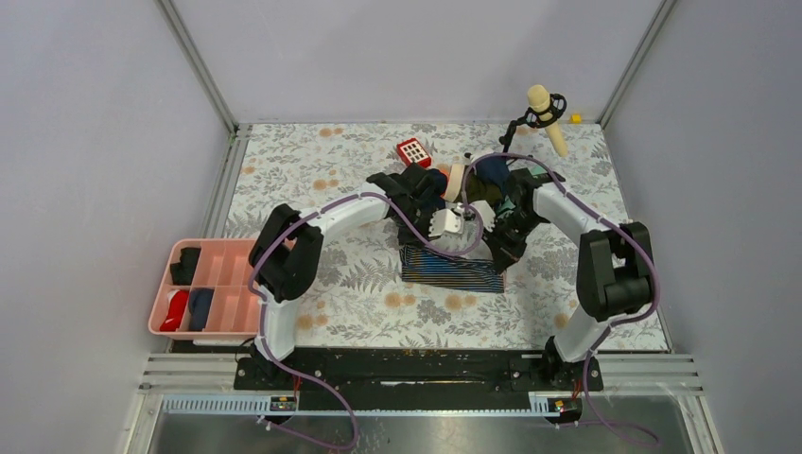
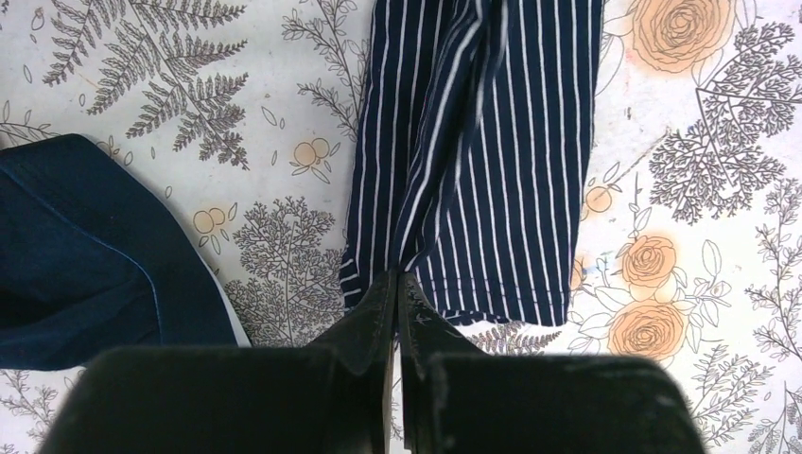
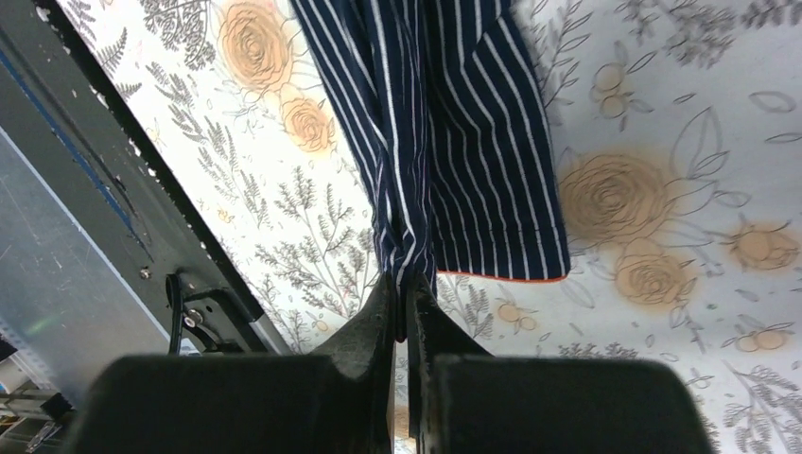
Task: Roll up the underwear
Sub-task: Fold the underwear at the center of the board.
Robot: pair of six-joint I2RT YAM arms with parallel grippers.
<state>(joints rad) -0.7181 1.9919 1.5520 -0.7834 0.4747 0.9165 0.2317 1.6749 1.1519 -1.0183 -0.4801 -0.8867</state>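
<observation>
The right tool [image 3: 401, 305] has its two dark fingers pressed together, pinching a gathered fold of the underwear [image 3: 473, 142]. The navy cloth with thin pale stripes hangs away from the grip, bunched at the fingertips, with a thin orange line along one hem. Beneath lies the floral surface [image 3: 662, 236]. A black rail [image 3: 113, 180] runs along the left.

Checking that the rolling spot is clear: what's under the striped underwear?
The floral table shows beside the edges of the underwear, and nothing visibly pokes out from beneath. The patch directly under the cloth is covered, so unseen.
</observation>
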